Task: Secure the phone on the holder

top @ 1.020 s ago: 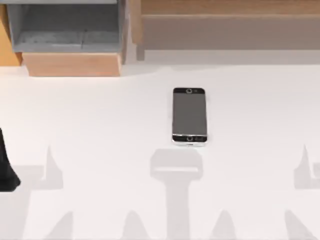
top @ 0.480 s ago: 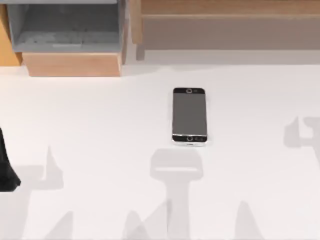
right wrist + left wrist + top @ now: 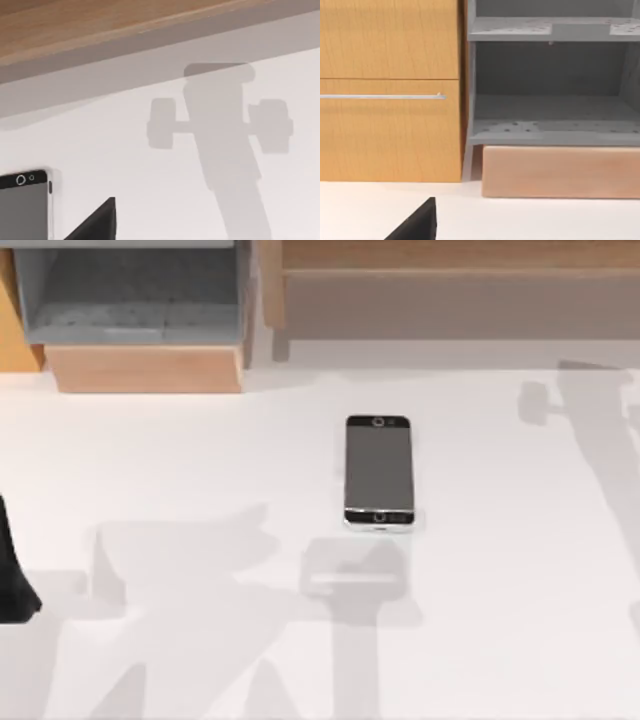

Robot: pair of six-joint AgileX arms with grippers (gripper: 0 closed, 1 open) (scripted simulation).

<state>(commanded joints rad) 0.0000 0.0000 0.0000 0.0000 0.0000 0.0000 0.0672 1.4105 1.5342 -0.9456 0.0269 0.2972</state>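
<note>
Presently the phone (image 3: pixel 378 474) lies flat on the white table (image 3: pixel 200 460), a little right of centre in the top view, long axis running toward the back edge, screen up. Bare tabletop surrounds it on every side; only soft grey shadows cross the surface near it and at the table's right. Along the back edge stand a grey open shelf unit (image 3: pixel 130 295) on a pale wooden block (image 3: pixel 145 370) at the left and a long wooden ledge (image 3: pixel 460 290) at the right, both well apart from the phone.

The left wrist view adds an orange wooden cabinet (image 3: pixel 390 90) with 1 thin silver handle (image 3: pixel 382 96) beside the shelf unit. The right wrist view takes in 1 end of the phone: black bezel, grey screen, silver rim.

Claw state of either gripper: cannot tell.
</note>
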